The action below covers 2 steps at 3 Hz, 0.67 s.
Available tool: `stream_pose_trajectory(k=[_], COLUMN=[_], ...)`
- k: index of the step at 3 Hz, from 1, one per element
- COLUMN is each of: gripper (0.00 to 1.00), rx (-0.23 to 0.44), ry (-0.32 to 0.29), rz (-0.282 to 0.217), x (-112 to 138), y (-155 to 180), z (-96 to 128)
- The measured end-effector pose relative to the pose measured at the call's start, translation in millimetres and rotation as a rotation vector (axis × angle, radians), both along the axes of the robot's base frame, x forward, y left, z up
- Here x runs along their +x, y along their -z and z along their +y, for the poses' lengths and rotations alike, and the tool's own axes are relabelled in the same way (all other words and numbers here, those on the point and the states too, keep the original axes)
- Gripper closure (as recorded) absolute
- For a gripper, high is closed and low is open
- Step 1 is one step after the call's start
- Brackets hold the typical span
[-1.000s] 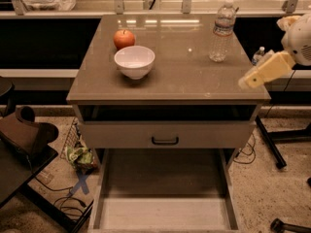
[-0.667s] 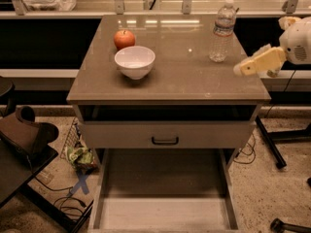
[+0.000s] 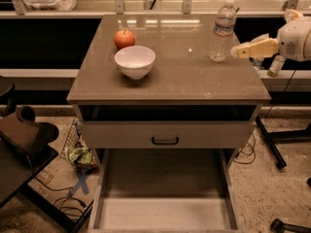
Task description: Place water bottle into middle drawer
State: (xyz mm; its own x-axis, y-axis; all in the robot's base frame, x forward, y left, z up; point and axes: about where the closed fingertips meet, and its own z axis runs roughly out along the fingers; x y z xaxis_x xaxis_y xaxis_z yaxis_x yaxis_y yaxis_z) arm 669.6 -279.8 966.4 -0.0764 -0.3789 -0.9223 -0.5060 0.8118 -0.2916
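Note:
The water bottle (image 3: 222,30) is clear with a white cap and stands upright at the back right of the cabinet top (image 3: 184,76). My gripper (image 3: 236,51) reaches in from the right at bottle height, its tip just right of the bottle's lower half, with a small gap between them. It holds nothing. The middle drawer (image 3: 99,193) is pulled out below the cabinet, and its pale floor shows nothing in it.
A white bowl (image 3: 135,61) and a red apple (image 3: 125,39) sit at the back left of the top. A shut drawer front with a black handle (image 3: 164,141) is above the open drawer. Two small bottles (image 3: 275,66) stand behind my arm. Cables and litter lie on the floor to the left.
My gripper has moved back and slightly left along the right edge of the top, closing in on the water bottle. The bottle, bowl and apple have not moved.

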Motion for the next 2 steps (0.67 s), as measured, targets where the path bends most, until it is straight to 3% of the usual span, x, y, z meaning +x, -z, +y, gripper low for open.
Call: stream_pose_trajectory(k=[1, 2], gripper=[0.0, 0.0], rx=[0.121, 0.265], ry=[0.013, -0.011], rz=[-0.016, -0.059], x=[32, 96], y=[7, 20], z=[9, 33])
